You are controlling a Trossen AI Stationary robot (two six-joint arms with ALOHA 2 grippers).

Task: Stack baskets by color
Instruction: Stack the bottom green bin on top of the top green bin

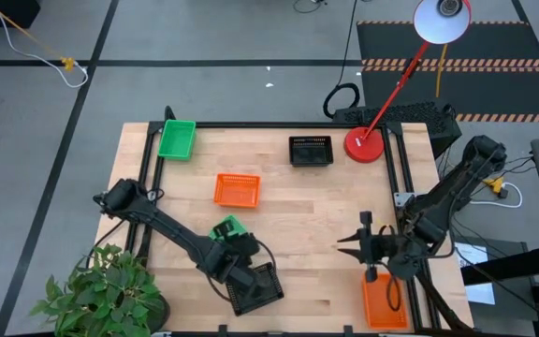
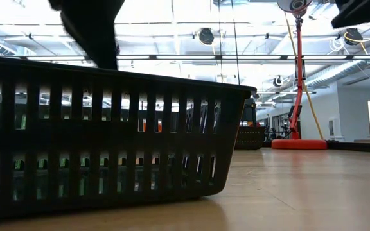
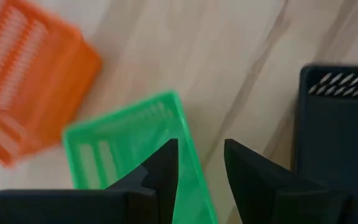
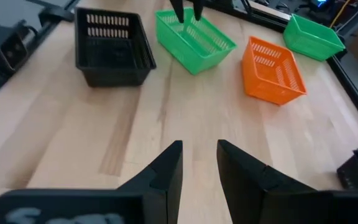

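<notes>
With its jaws parted above the green basket, which lies on the surface beside a black basket, the left gripper could pinch poorly and drop it; the right gripper hovers open, empty.

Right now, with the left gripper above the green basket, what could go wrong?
1. In the left wrist view, the left gripper is still above the green basket, and the basket may tilt or slip when lifted.
2. The black basket sits close beside that arm, so a swing might push it.
3. The right gripper hangs empty nearby, so the arms could cross paths.
</notes>
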